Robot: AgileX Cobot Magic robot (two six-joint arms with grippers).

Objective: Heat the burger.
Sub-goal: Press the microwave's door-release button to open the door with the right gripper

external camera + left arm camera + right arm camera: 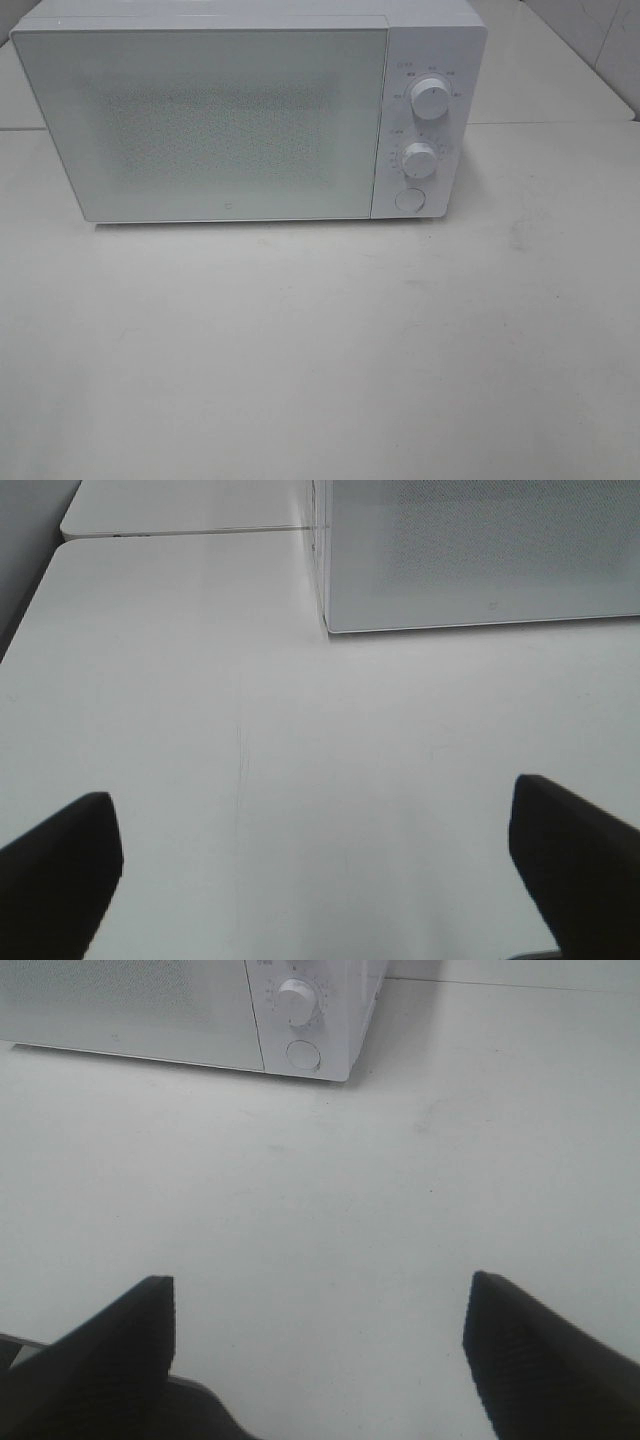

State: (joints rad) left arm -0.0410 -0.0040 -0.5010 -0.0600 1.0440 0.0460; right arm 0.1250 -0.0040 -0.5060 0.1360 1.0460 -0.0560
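The burger is out of view in every frame. A white microwave (215, 120) stands at the back of the white table (320, 350) with its door shut. It has two dials (429, 98) and a round button (409, 199) on its right panel. It also shows in the left wrist view (480, 550) and in the right wrist view (200, 1005). My left gripper (315, 865) is open and empty over the bare table, short of the microwave's left front corner. My right gripper (320, 1335) is open and empty, short of the control panel. Neither gripper shows in the exterior high view.
A seam (560, 123) runs between two table tops behind the microwave's front line. A grey wall (600, 40) stands at the back right. The table's left edge (30, 610) shows in the left wrist view.
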